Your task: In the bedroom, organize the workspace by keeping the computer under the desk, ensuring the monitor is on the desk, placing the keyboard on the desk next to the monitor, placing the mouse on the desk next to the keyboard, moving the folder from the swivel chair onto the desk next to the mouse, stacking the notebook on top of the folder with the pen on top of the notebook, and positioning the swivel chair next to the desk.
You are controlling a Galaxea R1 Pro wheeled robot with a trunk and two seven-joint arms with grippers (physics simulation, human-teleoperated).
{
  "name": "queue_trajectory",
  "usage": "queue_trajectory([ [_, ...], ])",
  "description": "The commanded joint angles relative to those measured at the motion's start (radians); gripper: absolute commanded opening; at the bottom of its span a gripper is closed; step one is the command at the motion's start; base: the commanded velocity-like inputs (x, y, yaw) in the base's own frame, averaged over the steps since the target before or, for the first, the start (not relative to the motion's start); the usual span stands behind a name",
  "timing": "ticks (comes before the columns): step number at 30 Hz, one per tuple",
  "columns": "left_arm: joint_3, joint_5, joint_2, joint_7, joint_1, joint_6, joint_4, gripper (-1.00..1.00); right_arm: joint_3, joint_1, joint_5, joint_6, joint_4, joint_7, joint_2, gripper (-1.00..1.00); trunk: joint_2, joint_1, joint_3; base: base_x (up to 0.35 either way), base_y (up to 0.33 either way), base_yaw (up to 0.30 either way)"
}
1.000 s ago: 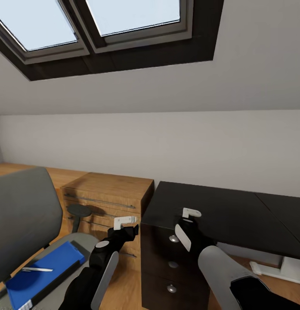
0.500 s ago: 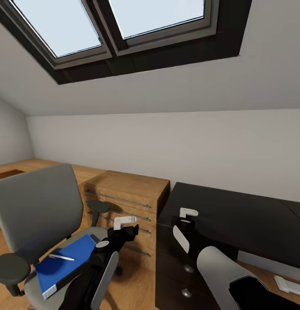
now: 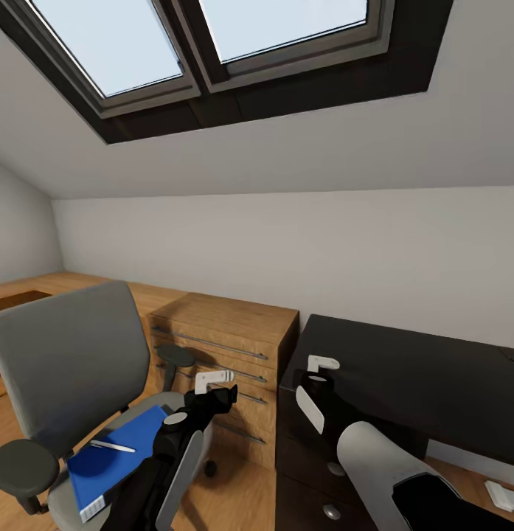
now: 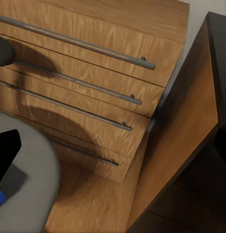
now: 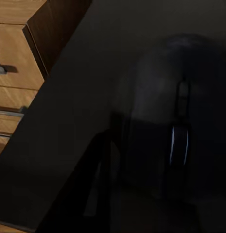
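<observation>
The grey swivel chair [image 3: 68,354] stands at the lower left, and its seat [image 4: 30,189] also shows in the left wrist view. The blue folder [image 3: 116,461] lies on the seat with the whitish pen [image 3: 113,446] on top. At the right is the glossy black desk [image 3: 426,376], its top [image 5: 69,121] close under the right wrist camera. My left gripper [image 3: 214,379] hangs between chair and desk, holding nothing. My right gripper [image 3: 322,363] hovers over the desk's near left corner, holding the mouse. Computer, monitor, keyboard and notebook are out of view.
A light wooden drawer chest [image 3: 231,346] with long bar handles [image 4: 83,46] stands against the wall between chair and desk. The desk's dark drawer unit [image 3: 334,472] faces me. A white object [image 3: 507,495] lies on the wooden floor at the lower right. A sloped ceiling with skylights is overhead.
The whole view has swung left, so chair, chest and desk sit further right in the picture and more of the chair shows. Both arms keep their pose.
</observation>
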Motion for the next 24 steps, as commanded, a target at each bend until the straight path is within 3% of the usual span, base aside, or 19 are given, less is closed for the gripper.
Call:
queue_trajectory([
  [1, -0.001, 0.01, 0.0, 0.009, -0.001, 0.003, -0.001, 1.0, 0.003, -0.001, -0.002, 0.006, -0.002, -0.004, 0.0, -1.0, -0.001, 0.0, -0.001, 0.0, 0.0, 0.0],
  [5, -0.001, 0.01, 0.0, 0.009, -0.001, 0.003, -0.001, 1.0, 0.002, -0.001, -0.002, 0.006, -0.002, -0.005, 0.0, -1.0, -0.001, 0.0, -0.001, 0.032, 0.0, 0.0],
  [12, -0.001, 0.009, 0.0, 0.009, -0.001, 0.003, -0.001, 1.0, 0.0, -0.001, -0.002, 0.007, 0.001, 0.0, 0.0, -1.0, -0.001, 0.0, -0.001, 0.244, 0.0, 0.0],
  [24, -0.001, 0.009, 0.0, 0.012, -0.001, 0.003, -0.003, 1.0, -0.001, -0.001, -0.005, 0.019, 0.01, -0.002, 0.0, -1.0, -0.001, 0.0, -0.001, 0.021, 0.0, 0.0],
])
